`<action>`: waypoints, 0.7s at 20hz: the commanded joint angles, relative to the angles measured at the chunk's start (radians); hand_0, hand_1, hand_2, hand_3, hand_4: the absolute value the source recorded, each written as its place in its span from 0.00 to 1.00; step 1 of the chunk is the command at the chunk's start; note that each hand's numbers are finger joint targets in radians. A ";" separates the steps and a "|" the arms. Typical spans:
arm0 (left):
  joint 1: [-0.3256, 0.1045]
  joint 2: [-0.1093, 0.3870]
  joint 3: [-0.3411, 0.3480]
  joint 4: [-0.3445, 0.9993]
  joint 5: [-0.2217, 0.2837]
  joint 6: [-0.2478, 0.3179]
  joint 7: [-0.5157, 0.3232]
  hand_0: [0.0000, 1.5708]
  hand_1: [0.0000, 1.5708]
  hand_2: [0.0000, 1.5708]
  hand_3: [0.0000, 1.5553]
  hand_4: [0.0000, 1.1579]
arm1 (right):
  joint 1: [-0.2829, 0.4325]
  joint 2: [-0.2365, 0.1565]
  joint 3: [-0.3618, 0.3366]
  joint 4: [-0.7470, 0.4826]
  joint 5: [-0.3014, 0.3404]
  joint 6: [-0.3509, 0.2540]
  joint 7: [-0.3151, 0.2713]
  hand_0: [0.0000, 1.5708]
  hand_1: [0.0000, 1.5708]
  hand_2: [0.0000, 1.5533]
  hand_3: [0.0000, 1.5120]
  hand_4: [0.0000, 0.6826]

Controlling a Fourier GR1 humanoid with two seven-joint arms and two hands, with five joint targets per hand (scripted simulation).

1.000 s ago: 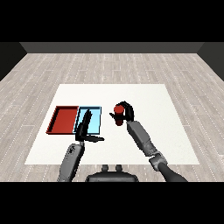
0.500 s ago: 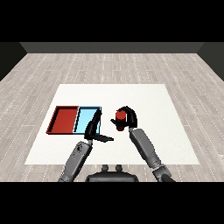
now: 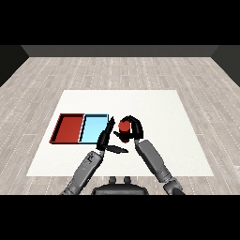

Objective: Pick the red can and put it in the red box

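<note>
Between the red can [image 3: 124, 126], held in the curled right hand [image 3: 133, 130], and the red tray [image 3: 70, 128] stand the light blue tray [image 3: 93, 128] and the left hand [image 3: 106, 139] (fingers spread), while the white table [image 3: 159, 112] beyond lies free.

Two trays side by side on table [image 3: 154, 105], touching, left of centre. Red tray [image 3: 59, 131] leftmost; light blue tray [image 3: 105, 117] on its right. Left hand [image 3: 106, 140] at blue tray's right edge. Red can [image 3: 124, 126] just right of that, in right hand [image 3: 133, 128]. Both hands near table's front middle.
</note>
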State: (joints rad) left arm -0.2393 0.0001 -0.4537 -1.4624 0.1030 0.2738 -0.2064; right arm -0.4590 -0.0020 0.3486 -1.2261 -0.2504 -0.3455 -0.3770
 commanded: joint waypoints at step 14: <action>-0.179 0.000 0.044 0.171 0.027 -0.001 0.041 0.00 0.00 0.00 0.00 0.00 | 0.042 0.002 0.174 -0.141 0.007 -0.100 0.037 0.92 0.92 0.92 0.91 0.90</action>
State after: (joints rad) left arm -0.3743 0.0000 -0.4598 -1.3287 0.1329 0.3113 -0.1804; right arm -0.4149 -0.0008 0.4627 -1.3368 -0.2439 -0.3872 -0.3541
